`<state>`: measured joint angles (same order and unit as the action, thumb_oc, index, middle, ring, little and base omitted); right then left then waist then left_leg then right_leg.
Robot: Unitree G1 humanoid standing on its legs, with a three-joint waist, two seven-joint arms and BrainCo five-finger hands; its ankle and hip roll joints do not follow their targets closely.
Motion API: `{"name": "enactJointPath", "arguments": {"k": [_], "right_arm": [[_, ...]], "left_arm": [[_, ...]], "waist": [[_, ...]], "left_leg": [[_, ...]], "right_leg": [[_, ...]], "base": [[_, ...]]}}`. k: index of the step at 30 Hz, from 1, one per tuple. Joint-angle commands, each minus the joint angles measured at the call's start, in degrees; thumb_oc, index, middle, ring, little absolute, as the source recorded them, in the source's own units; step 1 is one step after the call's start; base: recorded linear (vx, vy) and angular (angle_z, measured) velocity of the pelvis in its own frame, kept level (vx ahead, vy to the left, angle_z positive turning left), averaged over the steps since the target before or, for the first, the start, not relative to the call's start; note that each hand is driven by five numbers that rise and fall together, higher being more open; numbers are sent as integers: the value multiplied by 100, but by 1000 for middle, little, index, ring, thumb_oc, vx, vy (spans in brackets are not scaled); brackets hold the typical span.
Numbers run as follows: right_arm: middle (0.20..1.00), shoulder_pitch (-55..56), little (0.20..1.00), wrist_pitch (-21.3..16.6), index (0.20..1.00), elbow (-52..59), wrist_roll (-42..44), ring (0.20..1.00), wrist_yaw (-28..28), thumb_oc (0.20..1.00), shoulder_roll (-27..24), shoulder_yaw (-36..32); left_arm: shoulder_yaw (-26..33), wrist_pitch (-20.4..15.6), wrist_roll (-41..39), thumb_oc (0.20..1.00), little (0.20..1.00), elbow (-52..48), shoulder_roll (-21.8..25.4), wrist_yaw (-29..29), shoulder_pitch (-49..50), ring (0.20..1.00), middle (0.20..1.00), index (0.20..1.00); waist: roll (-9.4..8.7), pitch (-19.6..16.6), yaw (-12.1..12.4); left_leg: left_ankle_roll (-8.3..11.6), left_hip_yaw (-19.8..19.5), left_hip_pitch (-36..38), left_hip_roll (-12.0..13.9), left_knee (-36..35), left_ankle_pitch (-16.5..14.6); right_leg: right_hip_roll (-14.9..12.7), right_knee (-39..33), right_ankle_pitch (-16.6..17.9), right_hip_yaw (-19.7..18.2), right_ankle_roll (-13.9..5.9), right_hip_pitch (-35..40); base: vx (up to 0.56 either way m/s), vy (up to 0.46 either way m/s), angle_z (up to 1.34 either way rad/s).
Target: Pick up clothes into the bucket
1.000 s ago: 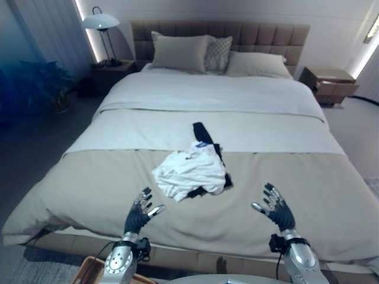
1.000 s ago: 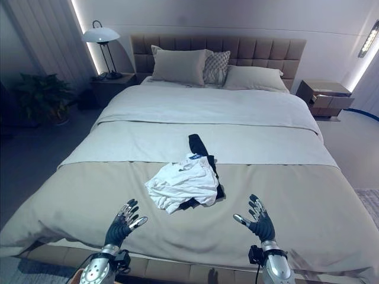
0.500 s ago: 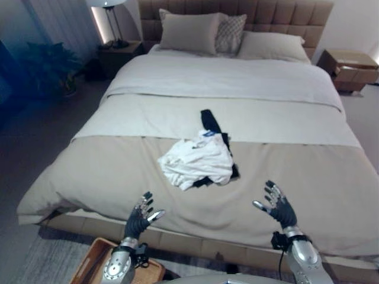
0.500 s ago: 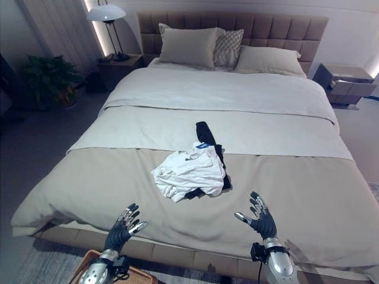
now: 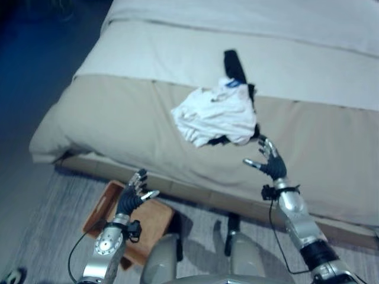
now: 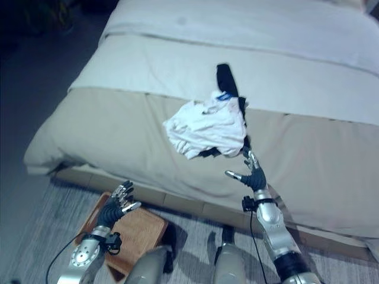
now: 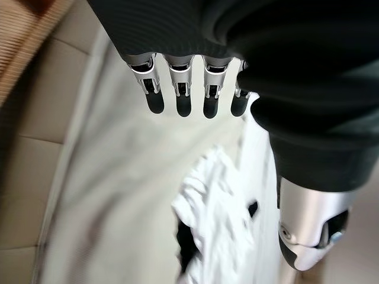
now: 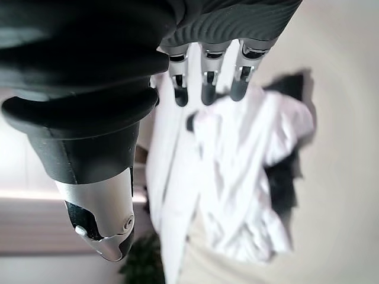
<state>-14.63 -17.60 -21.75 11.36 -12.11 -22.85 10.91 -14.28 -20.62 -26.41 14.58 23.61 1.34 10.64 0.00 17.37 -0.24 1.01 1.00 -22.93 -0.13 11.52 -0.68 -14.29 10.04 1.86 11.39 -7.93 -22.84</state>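
Clothes (image 5: 216,112) lie heaped on the bed (image 5: 112,112); left hand (image 5: 131,198) and right hand (image 5: 269,164) hover spread, holding nothing.

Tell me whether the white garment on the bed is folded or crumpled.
Crumpled. The white garment lies in a bunched, wrinkled heap on the bed, partly over a dark garment, with no neat edges or folds.

Bedroom in a home. Big made-up bed (image 5: 148,112) fills scene: beige cover across near end, white sheet band beyond, paler duvet at far end. Crumpled white garment (image 5: 216,113) over dark garment (image 5: 235,64) mid-bed. Grey striped rug (image 6: 41,236) on floor at near side, woven brown basket (image 6: 139,232) on it, near left.
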Motion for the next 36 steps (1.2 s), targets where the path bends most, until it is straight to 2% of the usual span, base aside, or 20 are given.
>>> {"name": "enactJointPath", "arguments": {"k": [1,8,13,17,18,19,21,24,28,34,35,36], "right_arm": [[1000,-989,1000,-155,1000,-342,-582,1000,-789,1000,-259,223],[1000,-2725,1000,130,1000,-1085,-1204,1000,-1475,1000,-760,600],[1000,-3616,1000,311,1000,-1582,-1515,1000,-1786,1000,-1001,849],[1000,-4310,1000,686,1000,-1791,-2423,1000,-2264,1000,-1313,1118],[1000,-4315,1000,687,1000,-1793,-2426,1000,-2266,1000,-1311,1123],[1000,-4629,1000,855,1000,-2016,-2884,1000,-2413,1000,-1509,1337],[1000,-4753,1000,894,1000,-2154,-2966,1000,-2453,1000,-1518,1430],[1000,-5107,1000,1061,1000,-2374,-3262,1000,-2457,1000,-1530,1704],[1000,-5204,1000,1170,1000,-2442,-3508,1000,-2444,1000,-1575,1887],[1000,-5709,1000,1283,1000,-3051,-3784,1000,-2284,1000,-1739,2431],[1000,-5773,1000,1292,1000,-3199,-3795,1000,-2210,1000,-1740,2550],[1000,-5793,1000,1286,1000,-3214,-3791,1000,-2215,1000,-1739,2560]], "left_arm": [[-127,-326,-203,1000,1000,-630,178,112,56,1000,1000,1000],[-591,-308,-159,1000,1000,-822,180,350,-382,1000,1000,1000],[-642,-312,-125,1000,1000,-869,206,516,-457,1000,1000,1000],[-571,-364,-40,1000,1000,-887,216,749,-541,1000,1000,1000],[-569,-363,-39,1000,1000,-887,212,750,-542,1000,1000,1000],[-538,-391,10,1000,1000,-903,232,818,-583,1000,1000,1000],[-529,-401,-1,1000,1000,-930,216,828,-608,1000,1000,1000],[-537,-388,36,1000,1000,-961,202,944,-644,1000,1000,1000],[-564,-376,63,1000,1000,-986,186,1004,-672,1000,1000,1000],[-610,-400,62,1000,1000,-1045,282,1009,-694,1000,1000,1000],[-616,-396,49,1000,1000,-1067,298,997,-672,1000,1000,1000],[-612,-396,50,1000,1000,-1074,295,997,-677,1000,1000,1000]], "waist": [[-124,-94,129],[32,82,144],[73,96,180],[97,91,203],[100,86,200],[108,91,220],[113,90,218],[102,163,252],[124,167,249],[143,142,302],[147,107,334],[144,133,319]], "left_leg": [[77,-445,-389,194,311,-183],[162,-475,-1186,262,418,-68],[175,-454,-1485,279,479,-48],[182,-511,-1805,225,581,-44],[182,-513,-1817,225,587,-46],[176,-549,-2006,198,766,-84],[172,-558,-2127,194,925,-139],[72,-596,-2599,120,1958,-572],[46,-597,-2892,114,2451,-780],[42,-612,-3060,53,2398,-709],[65,-650,-3016,67,2435,-895],[41,-620,-3088,47,2399,-707]], "right_leg": [[-201,-172,271,0,-229,-70],[-117,126,239,-71,-141,-947],[-107,286,215,-122,-108,-1328],[-92,463,172,-149,-81,-1645],[-93,469,169,-149,-81,-1656],[-86,638,110,-182,-60,-1826],[-78,789,55,-209,-47,-1942],[-33,1644,-291,-329,62,-2394],[-56,2140,-481,-424,80,-2691],[-87,2231,-521,-413,74,-2896],[-56,2321,-709,-444,28,-2873],[-84,2248,-536,-410,80,-2920]], "base": [[-104,-96,23],[-46,-24,3],[-20,-2,1],[-3,-4,1],[-16,-17,6],[-13,-10,9],[-15,2,13],[-12,18,7],[22,8,-4],[18,-5,1],[0,-10,8],[-5,-9,9]]}}
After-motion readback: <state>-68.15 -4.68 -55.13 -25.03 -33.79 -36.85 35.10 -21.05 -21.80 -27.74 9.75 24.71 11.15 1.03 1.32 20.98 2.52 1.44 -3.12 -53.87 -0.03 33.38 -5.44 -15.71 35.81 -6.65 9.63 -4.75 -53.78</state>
